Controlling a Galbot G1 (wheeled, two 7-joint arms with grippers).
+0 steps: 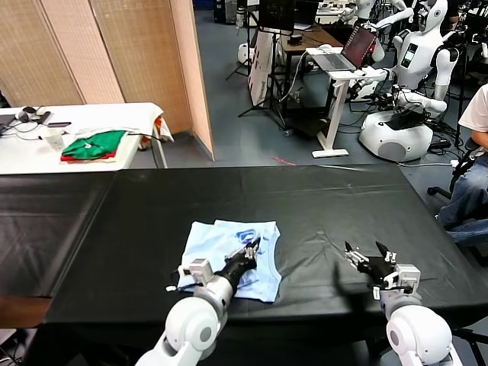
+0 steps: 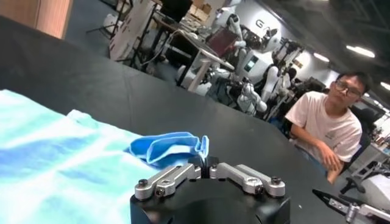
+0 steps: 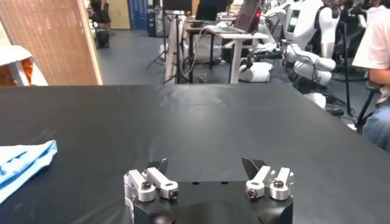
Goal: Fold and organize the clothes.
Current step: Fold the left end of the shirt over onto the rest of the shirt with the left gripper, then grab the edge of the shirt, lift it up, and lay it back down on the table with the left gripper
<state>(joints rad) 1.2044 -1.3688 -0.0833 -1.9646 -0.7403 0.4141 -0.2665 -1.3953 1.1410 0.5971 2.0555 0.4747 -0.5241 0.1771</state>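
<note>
Black-draped bench [image 1: 320,206] in busy robot lab | light-blue T-shirt [image 1: 221,248] lies folded near its front edge | left tool [image 1: 250,252] over shirt's right side, fingers close together at raised fold, starting to open | right tool [image 1: 371,258] spread wide, empty, waiting beside.

Surface [image 1: 152,206]: wide, covered edge to edge in black cloth, faintly creased, a seam running front to back to the left of the left tool [image 1: 251,250].

One item lies directly on it: the T-shirt [image 1: 221,244], light blue, flat and partly folded, under and around the left tool. Its raised fold [image 1: 245,235] sits right at that tool's tips. In the left wrist view a fold of darker blue fabric [image 2: 170,148] stands up directly ahead of the tool.

The right tool [image 1: 367,255] is above bare black cloth, with the T-shirt well apart on its left.
</note>
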